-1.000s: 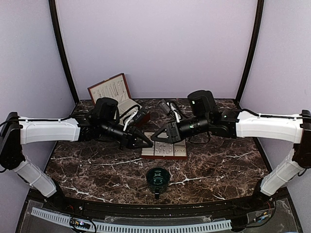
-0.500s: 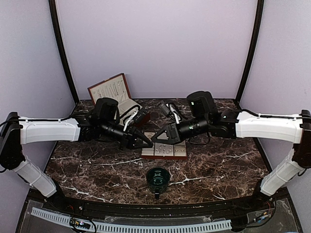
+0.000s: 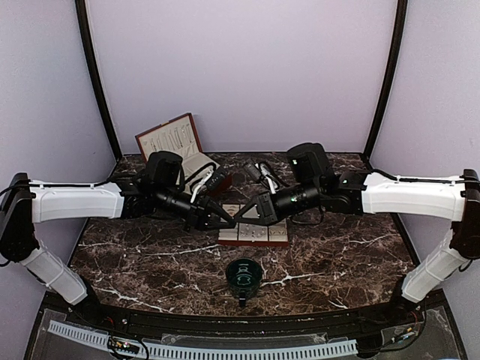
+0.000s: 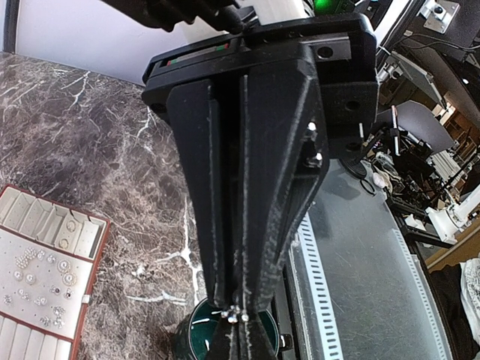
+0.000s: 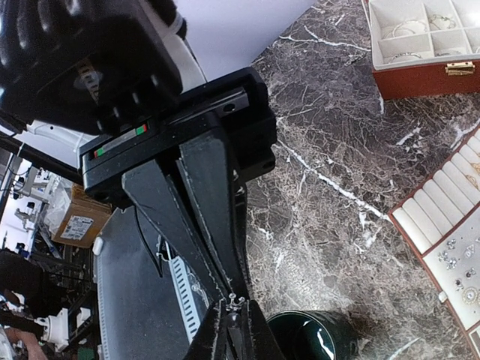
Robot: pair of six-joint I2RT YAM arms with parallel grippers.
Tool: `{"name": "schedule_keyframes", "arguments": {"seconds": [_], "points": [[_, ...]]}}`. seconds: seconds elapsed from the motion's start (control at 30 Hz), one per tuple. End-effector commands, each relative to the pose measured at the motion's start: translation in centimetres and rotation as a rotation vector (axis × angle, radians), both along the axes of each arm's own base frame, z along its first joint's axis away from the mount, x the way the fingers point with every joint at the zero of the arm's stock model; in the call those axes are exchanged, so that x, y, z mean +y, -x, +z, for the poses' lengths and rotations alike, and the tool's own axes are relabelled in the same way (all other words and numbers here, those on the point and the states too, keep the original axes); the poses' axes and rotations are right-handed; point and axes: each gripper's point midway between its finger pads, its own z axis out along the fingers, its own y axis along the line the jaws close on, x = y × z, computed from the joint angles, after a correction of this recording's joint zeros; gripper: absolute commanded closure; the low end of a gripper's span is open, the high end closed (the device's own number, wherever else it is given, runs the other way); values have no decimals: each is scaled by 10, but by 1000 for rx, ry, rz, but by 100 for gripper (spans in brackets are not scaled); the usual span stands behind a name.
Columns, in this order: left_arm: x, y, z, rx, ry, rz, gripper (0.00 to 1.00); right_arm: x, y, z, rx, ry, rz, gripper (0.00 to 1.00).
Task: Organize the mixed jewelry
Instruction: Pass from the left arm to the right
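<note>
One marble table [image 3: 337,255]. One open red-brown jewelry box [image 3: 169,139] at 11 o'clock holds thin chains [image 5: 409,30] in cream compartments. One padded tray [image 3: 259,234] at centre carries the mixed jewelry [image 4: 34,277], too many tiny pieces to count. One dark green cup [image 3: 244,276] stands at the tray's 6 o'clock. Two claws meet tip to tip over its 10 o'clock edge: left gripper [image 3: 229,223] and right gripper [image 3: 238,217], both clenched on one silvery piece [image 4: 234,315].

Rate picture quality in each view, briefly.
Top external: evenly lit, lens bows the frame posts, tray contents too small to resolve. Left wrist: left gripper looms sharp, jewelry crisp. Right wrist: dark green cup glints; marble table sharp.
</note>
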Motion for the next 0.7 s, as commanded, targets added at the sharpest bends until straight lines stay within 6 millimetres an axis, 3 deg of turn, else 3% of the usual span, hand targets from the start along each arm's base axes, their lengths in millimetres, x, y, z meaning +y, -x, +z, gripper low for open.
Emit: {"name": "schedule_keyframes", "arguments": {"seconds": [0.0,0.17,0.27,0.47,0.67], "points": [[1,0,0,-14,4,-8,100,5,0,5,-27,-15,4,97],[1,-2,-1,-14,-5,5,98,5,-5,10,-47,-23,-25,100],[2,-6,-2,-45,-21,28,78,1,-14,15,-75,-13,-85,100],[9,-20,4,-115,-38,129,48,-16,-38,8,-126,80,-228,100],[31,-53,15,-110,-27,274,38,-42,-66,-20,-139,194,-361,100]]}}
